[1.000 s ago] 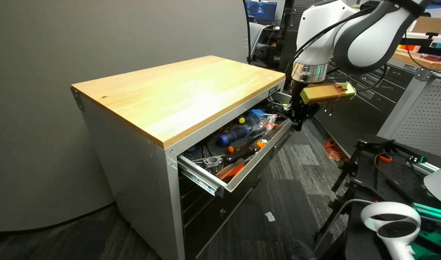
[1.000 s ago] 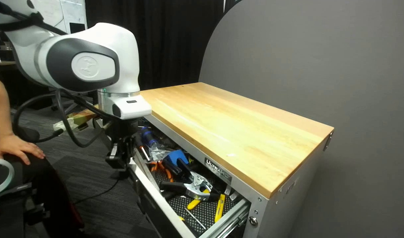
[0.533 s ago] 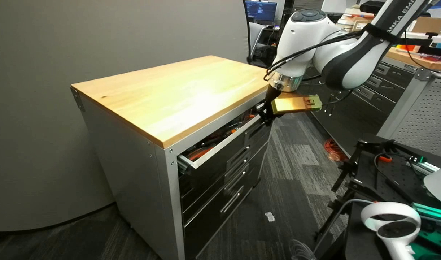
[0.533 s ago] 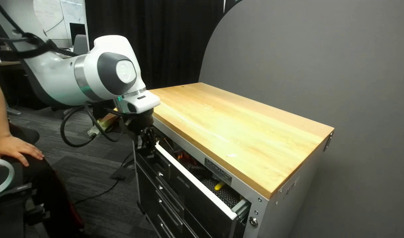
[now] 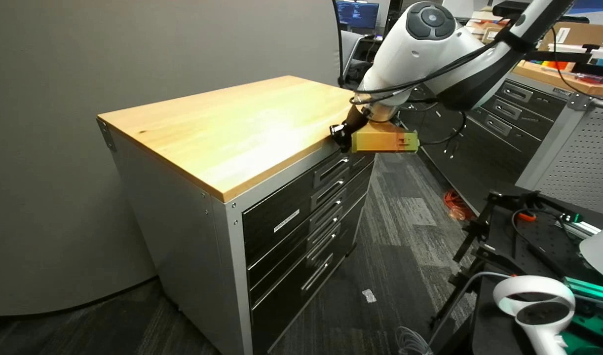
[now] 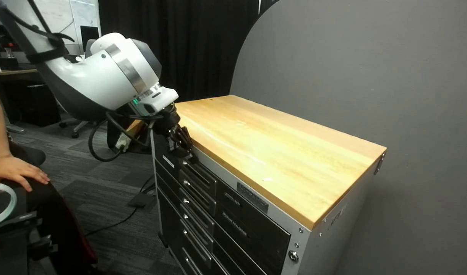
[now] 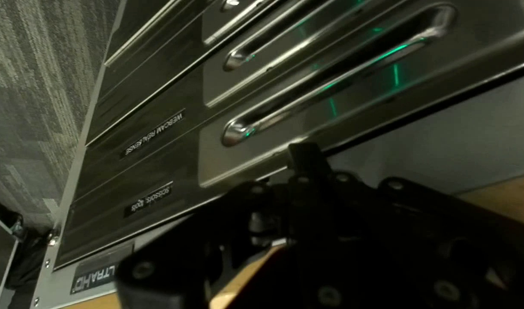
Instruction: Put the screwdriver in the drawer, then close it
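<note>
Wood top [image 6: 271, 152], gry flr [image 5: 405, 261]; drwr [image 7: 266, 148] closed.

A robotics lab is suggested by the jointed white robot arm [image 6: 92, 82] and the white ringed controller [image 5: 541, 331]. A wood-topped metal cabinet [image 5: 183, 241] is marked with labels [image 7: 148, 199] reading "Scissors, tools" and "Webcam Realsense". Farther back, a monitor [image 5: 358, 14] is filled with text, and a whiteboard [image 6: 82, 15] can be seen.
</note>
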You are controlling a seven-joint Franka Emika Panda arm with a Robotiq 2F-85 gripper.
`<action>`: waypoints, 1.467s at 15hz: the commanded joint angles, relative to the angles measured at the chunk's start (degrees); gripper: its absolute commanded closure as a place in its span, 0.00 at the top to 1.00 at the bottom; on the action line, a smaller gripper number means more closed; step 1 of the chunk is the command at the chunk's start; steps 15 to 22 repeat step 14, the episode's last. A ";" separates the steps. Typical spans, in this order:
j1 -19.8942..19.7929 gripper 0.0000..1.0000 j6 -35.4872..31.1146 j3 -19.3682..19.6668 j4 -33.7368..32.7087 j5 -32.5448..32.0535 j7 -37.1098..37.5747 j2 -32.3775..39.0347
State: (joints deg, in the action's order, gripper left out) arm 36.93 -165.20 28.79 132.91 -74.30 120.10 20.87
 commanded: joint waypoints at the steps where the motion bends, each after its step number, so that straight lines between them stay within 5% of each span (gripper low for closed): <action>1: 0.16 0.33 -2.65 0.38 3.03 -2.10 0.30 -4.78; 4: -6.05 0.56 -6.14 -5.72 11.31 6.28 -15.44 -11.09; 9: -18.54 0.96 -6.37 -23.76 18.99 21.59 -35.25 -14.89; 11: -20.47 1.00 -6.51 -29.57 20.16 30.14 -43.61 -14.01; 12: -24.25 1.00 -5.41 -35.58 20.33 34.93 -47.88 -13.16; 13: -19.42 0.99 -5.15 -28.74 18.82 28.84 -40.73 -12.52; 14: -21.29 1.00 -5.10 -32.24 19.34 32.00 -43.71 -12.37; 22: -21.29 1.00 -5.10 -32.24 19.34 32.00 -43.71 -12.37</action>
